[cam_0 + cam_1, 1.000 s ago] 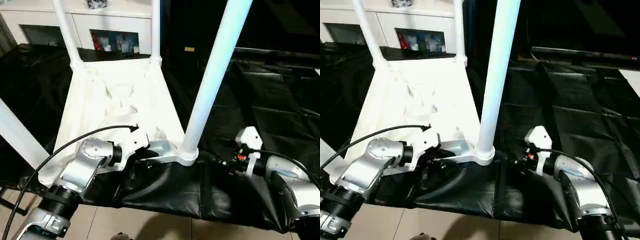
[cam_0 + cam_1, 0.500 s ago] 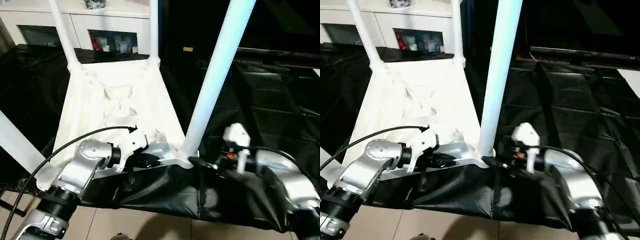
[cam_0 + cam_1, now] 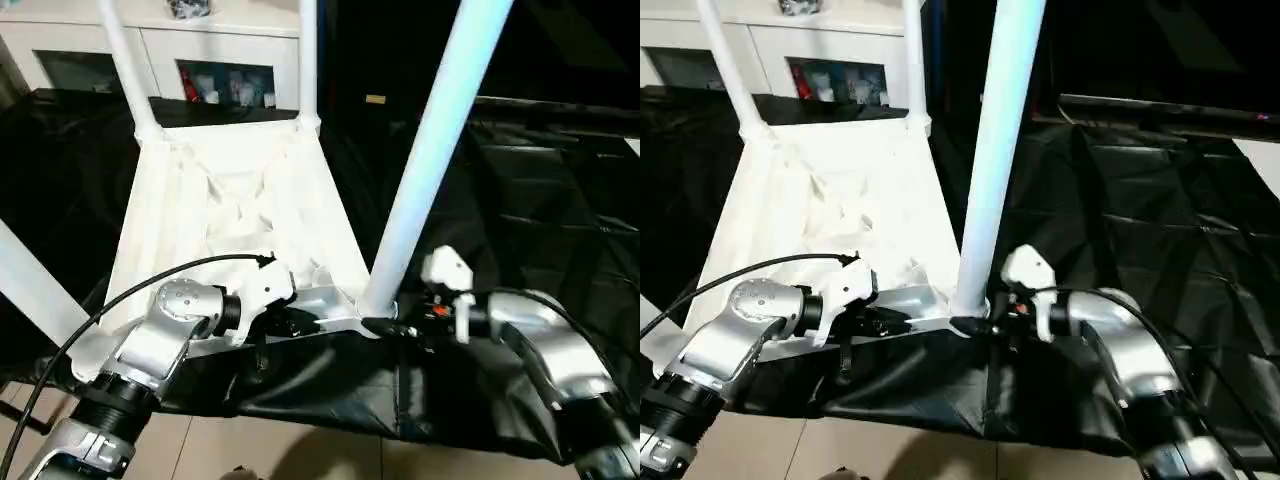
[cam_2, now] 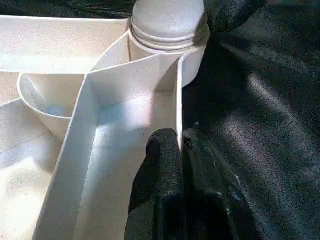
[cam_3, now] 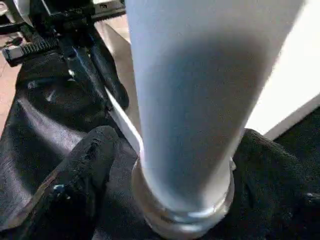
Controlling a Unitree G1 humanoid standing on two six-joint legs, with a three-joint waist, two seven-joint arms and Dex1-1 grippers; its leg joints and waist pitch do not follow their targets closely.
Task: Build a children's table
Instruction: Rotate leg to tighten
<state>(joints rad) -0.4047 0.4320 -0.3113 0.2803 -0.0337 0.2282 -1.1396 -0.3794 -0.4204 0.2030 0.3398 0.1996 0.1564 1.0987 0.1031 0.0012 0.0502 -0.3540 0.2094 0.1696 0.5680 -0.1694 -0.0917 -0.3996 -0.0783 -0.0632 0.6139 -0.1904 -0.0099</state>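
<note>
Tabletop (image 3: 230,215) lying upside down on black sheeting, 4 legs already standing in its corner sockets. Left gripper (image 4: 181,145) is pinching the near rim; right gripper (image 5: 170,165), fingers spread, is straddling the nearest leg (image 3: 430,160). Probably only seating and flipping remain.

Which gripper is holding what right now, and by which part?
The left gripper pinches the tabletop by its near rim wall. The right gripper straddles the near leg at its base, open, not clamped.
</note>
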